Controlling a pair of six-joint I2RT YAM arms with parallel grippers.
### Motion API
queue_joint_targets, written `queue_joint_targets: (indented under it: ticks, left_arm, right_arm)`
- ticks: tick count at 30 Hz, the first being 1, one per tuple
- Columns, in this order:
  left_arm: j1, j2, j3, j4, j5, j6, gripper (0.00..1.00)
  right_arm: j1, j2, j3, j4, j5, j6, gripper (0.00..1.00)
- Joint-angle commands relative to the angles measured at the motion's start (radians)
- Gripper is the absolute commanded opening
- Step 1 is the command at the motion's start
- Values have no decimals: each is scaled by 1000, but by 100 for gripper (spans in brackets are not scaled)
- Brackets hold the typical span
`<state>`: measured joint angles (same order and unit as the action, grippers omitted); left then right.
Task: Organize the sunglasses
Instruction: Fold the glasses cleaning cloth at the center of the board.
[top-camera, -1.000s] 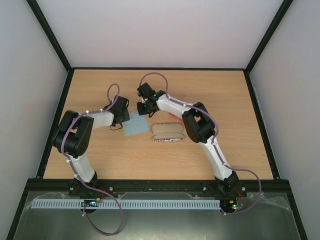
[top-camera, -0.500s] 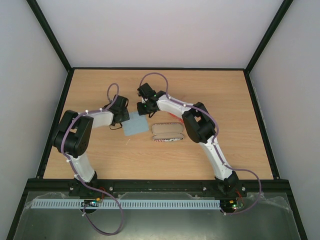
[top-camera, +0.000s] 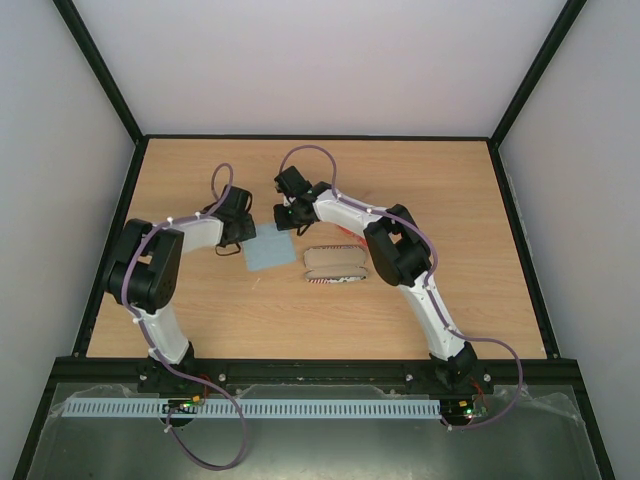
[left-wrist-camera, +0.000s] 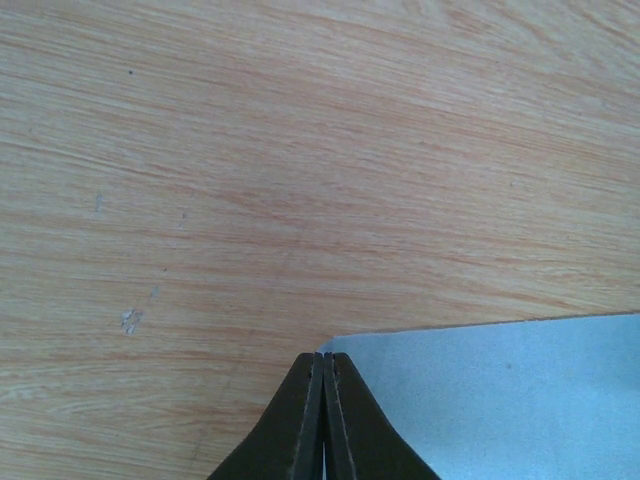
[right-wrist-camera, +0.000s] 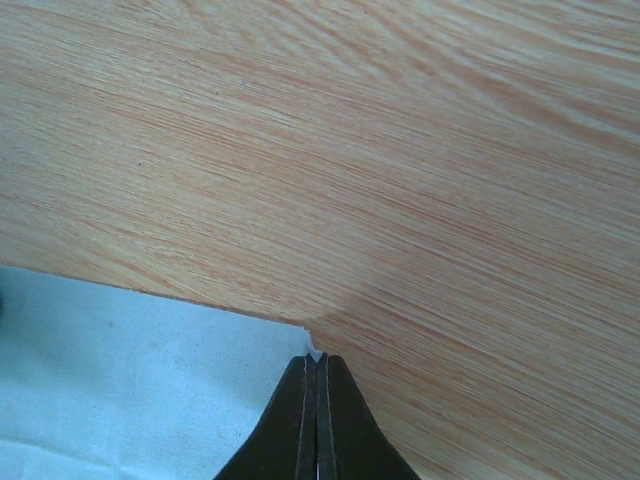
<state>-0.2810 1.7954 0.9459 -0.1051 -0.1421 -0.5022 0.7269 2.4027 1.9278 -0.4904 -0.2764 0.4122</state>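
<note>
The light blue square cloth (top-camera: 270, 252) lies flat on the table, left of the oblong case (top-camera: 335, 264). My left gripper (top-camera: 247, 236) is shut on the cloth's far left corner; in the left wrist view its closed tips (left-wrist-camera: 323, 356) pinch the corner of the cloth (left-wrist-camera: 500, 400). My right gripper (top-camera: 288, 228) is shut on the far right corner; in the right wrist view its tips (right-wrist-camera: 318, 358) pinch the cloth (right-wrist-camera: 120, 380). The sunglasses do not show clearly; at most a small reddish bit beside the right arm, behind the case.
The case shows a tan surface with a flag-patterned near edge and lies close under the right arm's forearm (top-camera: 355, 212). The wooden table (top-camera: 450, 190) has black rails along its edges and grey walls around it.
My left gripper has moved slightly left and farther from the bases with the cloth corner in it, pulling the cloth flatter. The right gripper has stayed in place.
</note>
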Motion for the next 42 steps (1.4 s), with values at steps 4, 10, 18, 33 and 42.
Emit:
queue_joint_targets:
  ticks: [4, 10, 18, 33, 42]
  left_arm:
    - [9, 20, 48, -40, 8, 18, 2]
    - [11, 21, 61, -39, 7, 24, 2]
    - [9, -19, 38, -28, 34, 29, 2]
    - [-7, -132, -31, -31, 36, 26, 2]
    - [-31, -193, -83, -41, 27, 26, 2]
  right_arm:
    - [0, -38, 5, -19, 52, 8, 1]
    - [-7, -50, 4, -13, 63, 11, 1]
    - [-6, -110, -61, 34, 38, 7, 1]
    - [16, -204, -182, 81, 12, -10, 1]
    - [38, -255, -247, 107, 17, -19, 1]
